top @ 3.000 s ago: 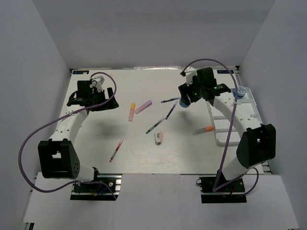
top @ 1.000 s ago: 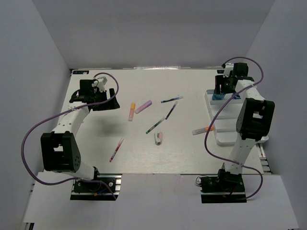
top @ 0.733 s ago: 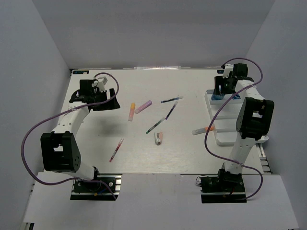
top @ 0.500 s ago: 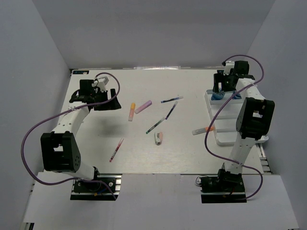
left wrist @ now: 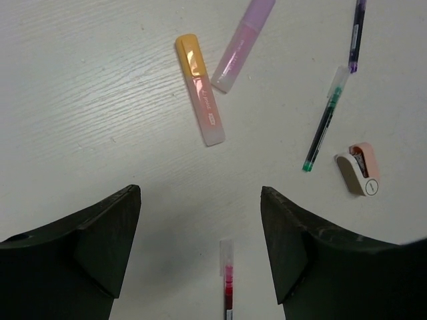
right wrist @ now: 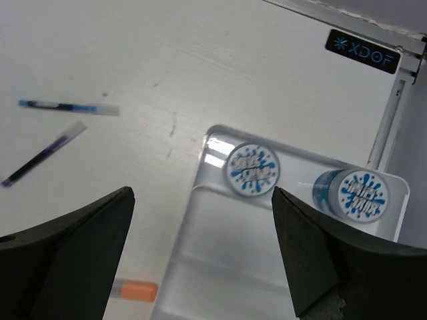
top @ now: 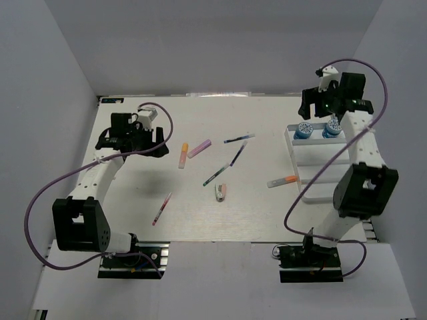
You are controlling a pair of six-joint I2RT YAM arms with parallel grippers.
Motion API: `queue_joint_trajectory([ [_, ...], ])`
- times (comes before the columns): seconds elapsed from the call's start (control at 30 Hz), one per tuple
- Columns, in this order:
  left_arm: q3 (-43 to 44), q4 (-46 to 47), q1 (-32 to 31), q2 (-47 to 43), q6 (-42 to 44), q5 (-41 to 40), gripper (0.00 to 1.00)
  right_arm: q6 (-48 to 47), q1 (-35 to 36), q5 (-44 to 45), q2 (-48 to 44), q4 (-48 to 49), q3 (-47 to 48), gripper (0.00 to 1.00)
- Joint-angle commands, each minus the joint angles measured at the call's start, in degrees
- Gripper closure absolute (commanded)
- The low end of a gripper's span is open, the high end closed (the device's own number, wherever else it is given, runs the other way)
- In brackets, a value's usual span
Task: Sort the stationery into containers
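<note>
The white tray (top: 321,175) (right wrist: 200,267) stands at the right, with two blue-topped round pieces (right wrist: 253,171) (right wrist: 357,195) in its far compartment. My right gripper (top: 319,110) (right wrist: 201,197) hangs open above that end, holding nothing. An orange highlighter (top: 283,181) (right wrist: 137,291) lies against the tray's left wall. My left gripper (top: 159,142) (left wrist: 200,200) hovers open over the table, and a red pen (left wrist: 227,280) (top: 161,208) shows between its fingers. Ahead of it lie a yellow-orange highlighter (left wrist: 200,99) and a pink-purple highlighter (left wrist: 243,43).
Mid-table lie a green pen (top: 215,176), a purple pen (top: 237,154), a blue pen (top: 239,139) and a pink-white mini stapler (top: 220,192). Grey walls close in the table on three sides.
My right gripper has opened and risen from the tray's far compartment, and a second blue round piece now stands there. The left gripper has shifted right, its jaws slightly narrower.
</note>
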Motion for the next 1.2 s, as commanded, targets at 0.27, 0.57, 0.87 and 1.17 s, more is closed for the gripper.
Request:
queue_joint_trajectory([
  [0.27,-5.8,4.6,-12.0,1.2,-1.4,-8.4,0.19,-6.5,6.1,-6.8,-26.6,-1.0,-27.3,0.15],
  [0.57,-0.7,8.5,-14.5,14.2,-3.0,-19.2,0.25,-7.1,9.0,-4.7,-32.5,0.2,-34.1,0.16],
  [0.87,4.1,10.4,-17.5,23.0,-3.3,-22.9,0.27,-11.9,11.5,-4.9,-36.7,2.1,-39.2,0.18],
  [1.17,7.5,9.4,-18.5,29.2,-4.0,-27.3,0.44,-19.9,14.1,-4.8,-44.5,5.8,-46.3,0.18],
])
